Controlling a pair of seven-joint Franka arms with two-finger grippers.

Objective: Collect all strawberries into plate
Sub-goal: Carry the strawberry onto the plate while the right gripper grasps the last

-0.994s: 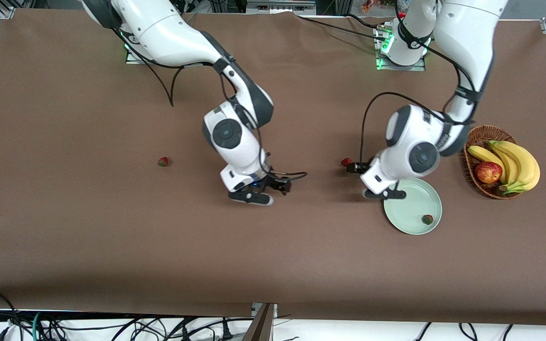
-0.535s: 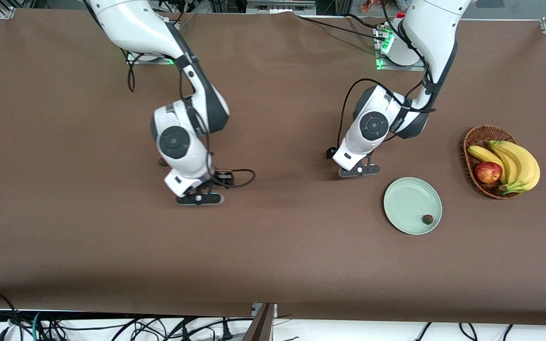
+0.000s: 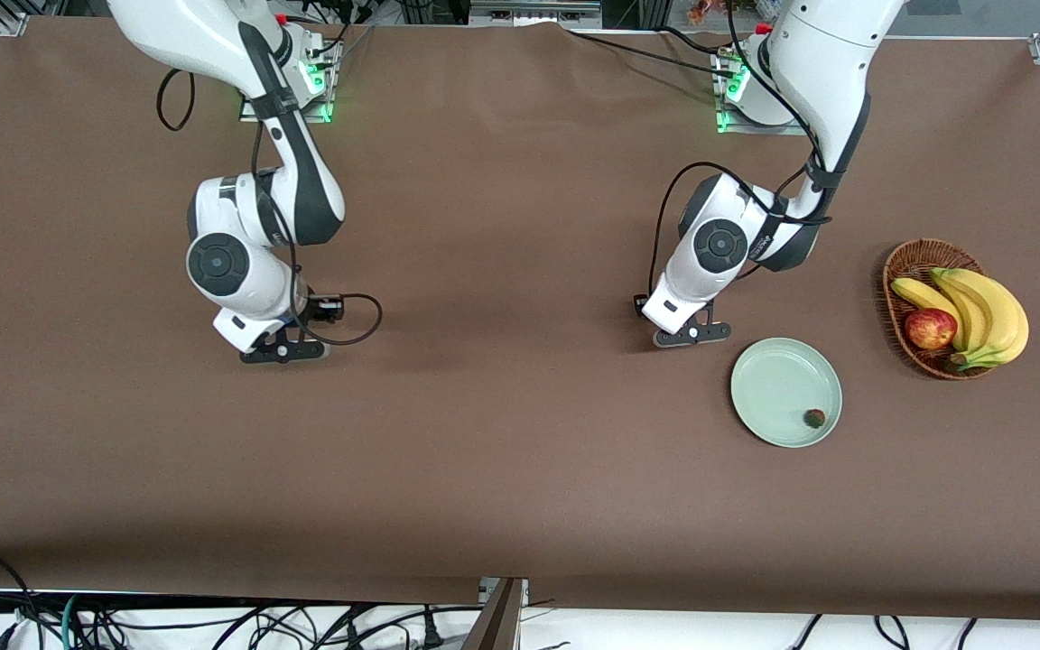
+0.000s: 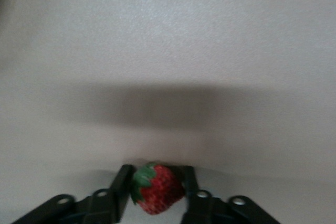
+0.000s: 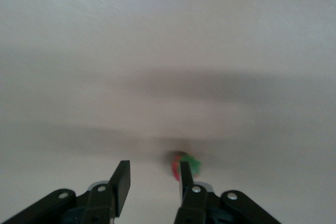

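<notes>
left gripper is clamped on a strawberry between its fingers. right gripper fingers are apart, second berry just past one fingertip. third berry sits in the plate. next: carry to plate.

- I find no readable text, label, brand, number or sign anywhere on my arms, my claws or the table.
- The dark marks on my forearm casings are too small for me to make out as letters.
</notes>
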